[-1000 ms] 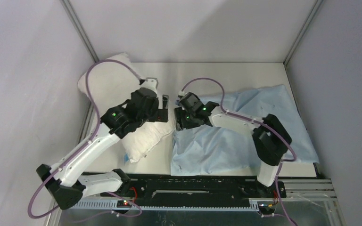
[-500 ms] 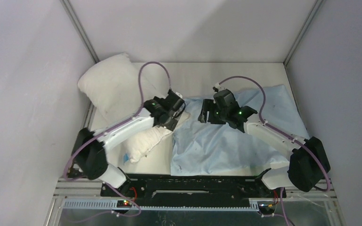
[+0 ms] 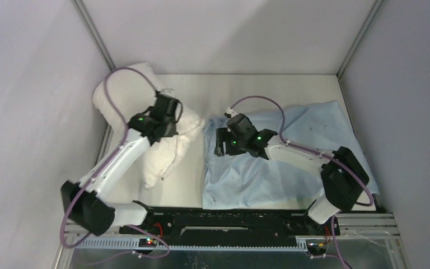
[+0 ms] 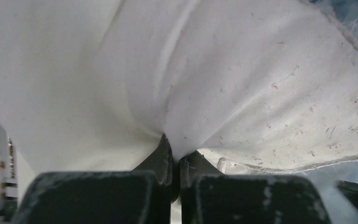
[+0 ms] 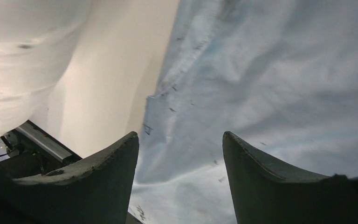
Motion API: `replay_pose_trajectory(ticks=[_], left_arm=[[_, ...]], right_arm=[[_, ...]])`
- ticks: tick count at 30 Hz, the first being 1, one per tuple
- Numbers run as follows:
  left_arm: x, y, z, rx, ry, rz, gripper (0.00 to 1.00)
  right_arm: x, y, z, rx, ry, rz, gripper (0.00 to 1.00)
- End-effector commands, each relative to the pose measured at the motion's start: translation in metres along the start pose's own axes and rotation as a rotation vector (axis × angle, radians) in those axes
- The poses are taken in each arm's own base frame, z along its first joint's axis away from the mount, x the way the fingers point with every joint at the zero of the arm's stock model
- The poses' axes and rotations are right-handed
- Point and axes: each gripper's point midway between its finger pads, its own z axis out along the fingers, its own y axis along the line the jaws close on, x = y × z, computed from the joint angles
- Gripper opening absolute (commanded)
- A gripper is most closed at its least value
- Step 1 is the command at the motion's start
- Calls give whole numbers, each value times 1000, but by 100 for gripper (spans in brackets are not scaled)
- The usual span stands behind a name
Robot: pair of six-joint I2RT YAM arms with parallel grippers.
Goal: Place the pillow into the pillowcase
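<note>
cream table, grey walls, metal posts

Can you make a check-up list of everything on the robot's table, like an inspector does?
Surface: cream table, bare strip between the two fabrics.
Job's things: white pillow at left, bunched up; blue pillowcase at right, flat and wrinkled; pillow not inside it.
Clutter: nothing seen.
Grippers: left gripper shut on a pinch of pillow; right gripper open over the pillowcase's left edge.
Cables: purple; left cable loops over the pillow, right cable arches over the pillowcase.
Surroundings: grey walls on three sides.
</note>
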Motion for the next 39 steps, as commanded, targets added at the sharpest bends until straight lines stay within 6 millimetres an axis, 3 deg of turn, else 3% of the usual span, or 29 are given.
replay_pose_trajectory(ticks=[1,5,11,18,24,25,29,39], left_arm=[[-28,9,-28,121,-102,-185,0],[-32,20,-36,147,-118,-274,0],[-39,33,-46,162,-163,-360,0],[-36,29,-45,193,-157,-362,0],[-20,17,-46,268,-118,-339,0],[-15,12,-46,294,-107,-333,0],[8,-7,-49,389,-82,-303,0],[56,-56,-71,541,-8,-146,0]], right_arm=[[-19,52,16,-77,-52,-70,69],[-1,66,43,-18,0,-102,69],[32,53,72,100,60,-131,67],[51,40,85,151,108,-145,50],[29,24,59,198,64,-109,2],[25,21,53,198,52,-96,0],[6,13,29,172,-7,-27,0],[-20,0,-15,202,-181,51,0]])
